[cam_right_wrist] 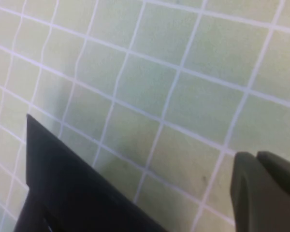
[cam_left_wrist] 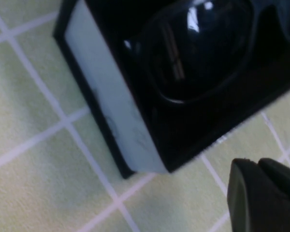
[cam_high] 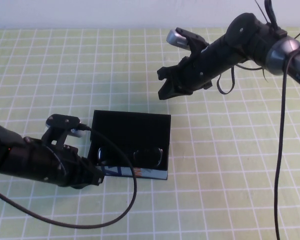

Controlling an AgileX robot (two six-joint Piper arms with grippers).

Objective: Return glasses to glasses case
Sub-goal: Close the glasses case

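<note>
Since the glasses [cam_high: 131,156] already lie inside the open glasses case [cam_high: 131,145], you have mostly the lid left to deal with. Your left claw [cam_high: 92,174] sits low on the counter [cam_high: 215,190], right at the case's left front corner, probably to steady it; whether it is open or closed I cannot tell. The lid stands up at the back of the case. Your right claw [cam_high: 165,82] hovers above and behind the case, empty; its jaws seem slightly parted, perhaps ready to press the lid down.
</note>
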